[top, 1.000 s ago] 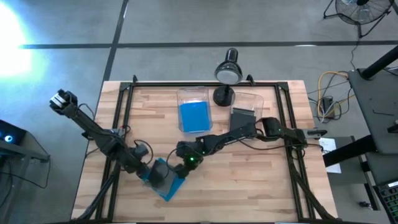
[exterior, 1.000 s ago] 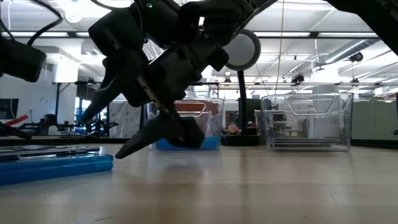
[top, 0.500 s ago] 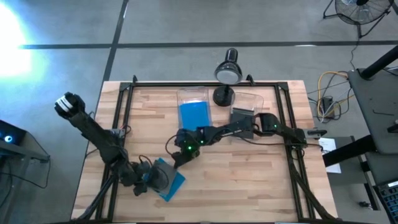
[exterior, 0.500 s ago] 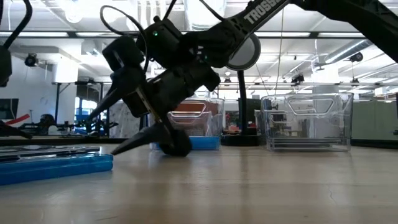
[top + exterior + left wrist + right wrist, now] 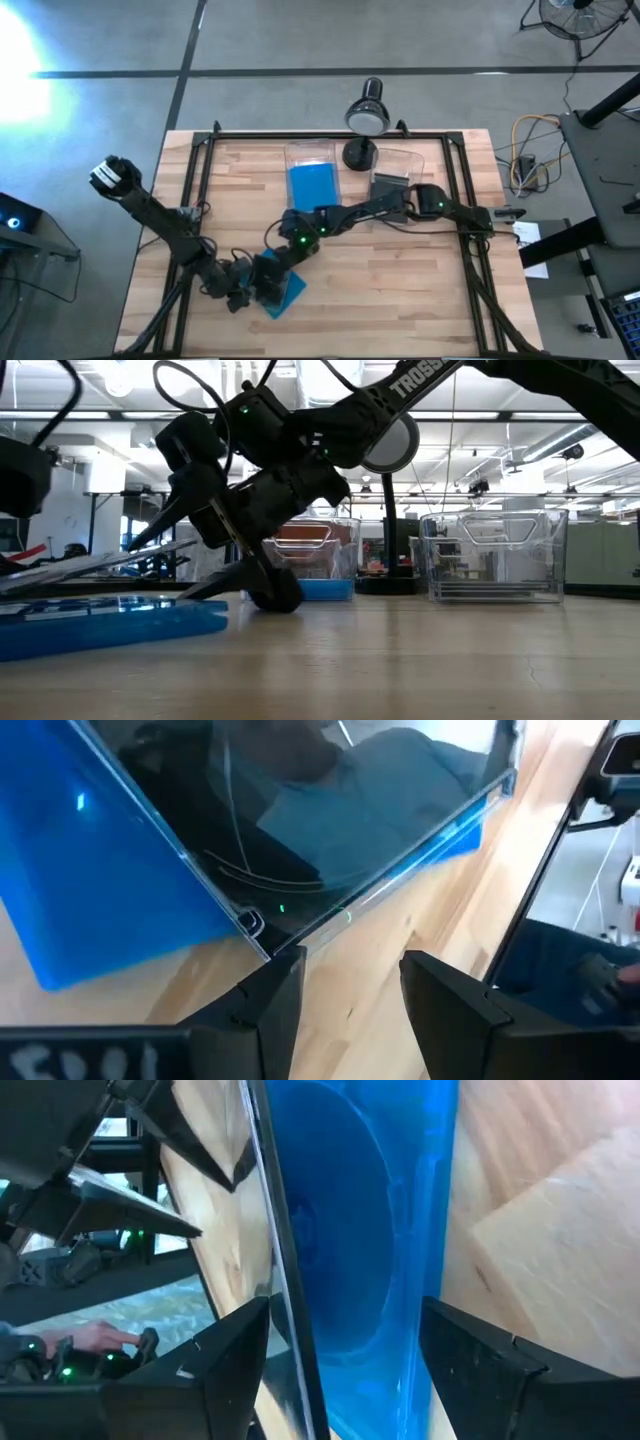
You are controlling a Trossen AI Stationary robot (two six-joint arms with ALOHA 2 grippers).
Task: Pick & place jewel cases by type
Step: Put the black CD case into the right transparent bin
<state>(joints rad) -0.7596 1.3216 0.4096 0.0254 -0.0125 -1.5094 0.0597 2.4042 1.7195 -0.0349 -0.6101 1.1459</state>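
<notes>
From above, both arms are seen converging on the near-left part of the wooden table [image 5: 400, 300], where a blue jewel case [image 5: 285, 293] lies flat with a darker, smoky case [image 5: 268, 276] resting on top of it. The left gripper [image 5: 250, 292] is set low at the stack's left edge, while the right gripper [image 5: 278, 256] is reached in from the far side, its tips just above the stack. Farther back, two clear bins are stood side by side: the left bin [image 5: 311, 176] is loaded with blue cases, the right bin [image 5: 398, 172] with a dark case [image 5: 390, 188], and a black lamp [image 5: 366, 118] is parked between them at the far edge. At table height, the blue jewel case is shown lying flat on the wood, and a thin clear panel [image 5: 95, 563] is tilted up above it, raised on its right side. The right gripper is seen with its fingers spread wide, one tip down at the table and one pointed toward the lifted panel. Through the left wrist camera, the left gripper's fingers [image 5: 265, 1005] are shown parted, the corner of the clear case sitting just at the gap between them; a firm pinch cannot be confirmed. Through the right wrist camera, the right fingers [image 5: 225, 1360] are held wide apart, with the blue case and the clear panel's edge framed between them, nothing clamped.
</notes>
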